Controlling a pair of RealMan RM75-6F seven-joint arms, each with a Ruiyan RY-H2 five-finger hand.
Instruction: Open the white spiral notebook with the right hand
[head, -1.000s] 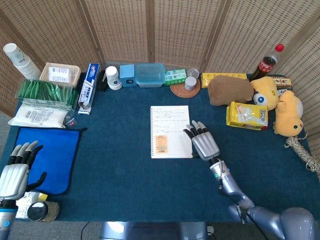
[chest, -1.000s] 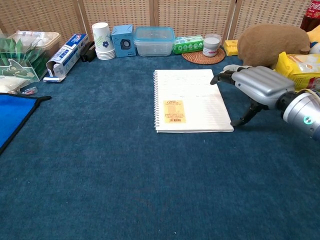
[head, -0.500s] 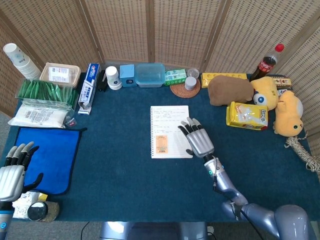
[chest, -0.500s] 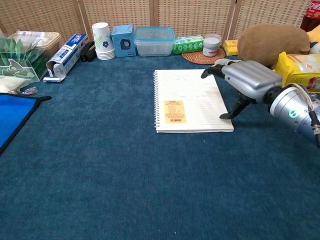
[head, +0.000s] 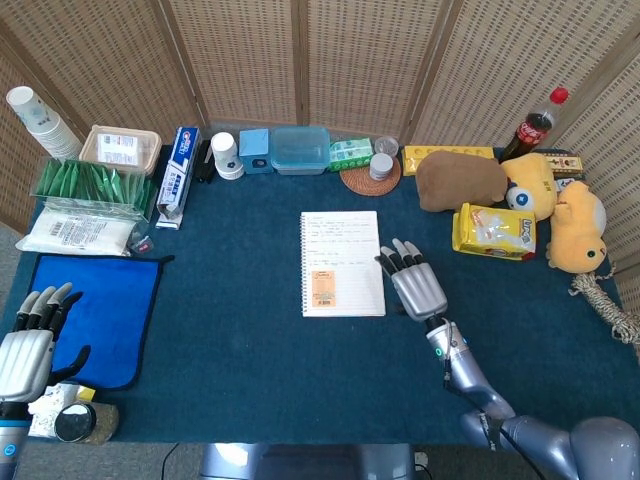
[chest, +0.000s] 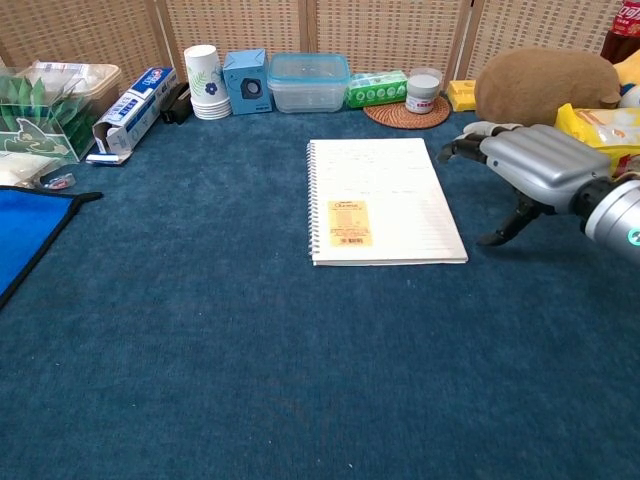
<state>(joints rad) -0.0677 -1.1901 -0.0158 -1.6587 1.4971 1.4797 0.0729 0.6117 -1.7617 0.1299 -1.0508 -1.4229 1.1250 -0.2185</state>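
the white spiral notebook (head: 342, 263) is lying flat and closed near the middle of the blue table cloth (head: 250, 340), its spiral binding running along its nine o'clock edge and an orange label (head: 322, 287) sitting on the cover toward six o'clock. in the chest view the same notebook (chest: 382, 200) is showing faint ruled lines and the label (chest: 349, 222) low on its left half.

the right hand (head: 413, 283) is hovering just off the notebook's three o'clock edge, palm down, holding nothing, with its fingers (head: 398, 258) spread and pointing toward twelve o'clock. in the chest view this hand (chest: 527, 167) is sitting beside the notebook rather than over it, fingertips drooping toward the cloth and the thumb reaching down at its near side; whether the thumb is touching the cloth is unclear.

the left hand (head: 28, 340) is resting at the far eight o'clock corner of the head view, empty, fingers apart, beside a bright blue mat (head: 100, 312).

along the twelve o'clock edge a toothpaste box (head: 177, 175), a paper cup (head: 226, 155), a clear lidded container (head: 299, 150) and a woven coaster (head: 370, 178) carrying a small jar are standing in a row. at two o'clock a brown plush toy (head: 458, 180), a yellow snack bag (head: 494, 231), a cola bottle (head: 534, 124) and a yellow plush toy (head: 576, 227) are clustering together.
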